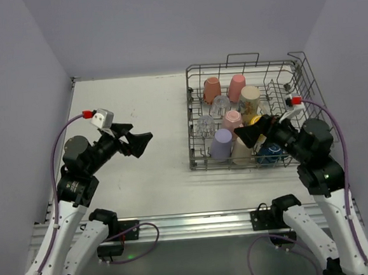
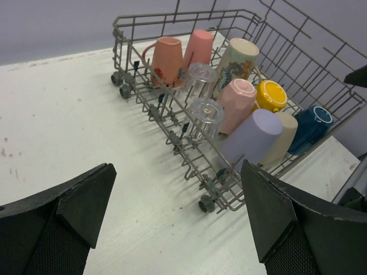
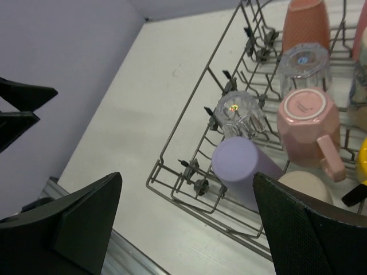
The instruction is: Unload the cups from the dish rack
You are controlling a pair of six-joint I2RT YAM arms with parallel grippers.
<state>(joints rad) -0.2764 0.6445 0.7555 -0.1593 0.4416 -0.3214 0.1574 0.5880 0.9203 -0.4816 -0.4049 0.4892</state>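
Observation:
The grey wire dish rack (image 1: 216, 64) stands on the right of the table. It holds a salmon cup (image 1: 212, 89), a pink cup (image 1: 236, 87), a cream cup (image 1: 250, 98), two clear glasses (image 1: 220, 104) (image 1: 205, 125), a pink mug (image 1: 232, 121), a yellow cup (image 1: 253, 120), a lavender cup (image 1: 221, 143), a beige cup (image 1: 241, 151) and a dark blue cup (image 1: 270, 153). My left gripper (image 1: 139, 138) is open and empty, left of the rack. My right gripper (image 1: 258, 133) is open and empty above the rack's near right part, by the lavender cup (image 3: 241, 166).
White table (image 1: 150, 108) with lavender walls on three sides. A metal rail (image 1: 191, 225) runs along the near edge between the arm bases. Purple cables loop from both arms. The rack's raised handle (image 1: 242, 56) stands at the far side.

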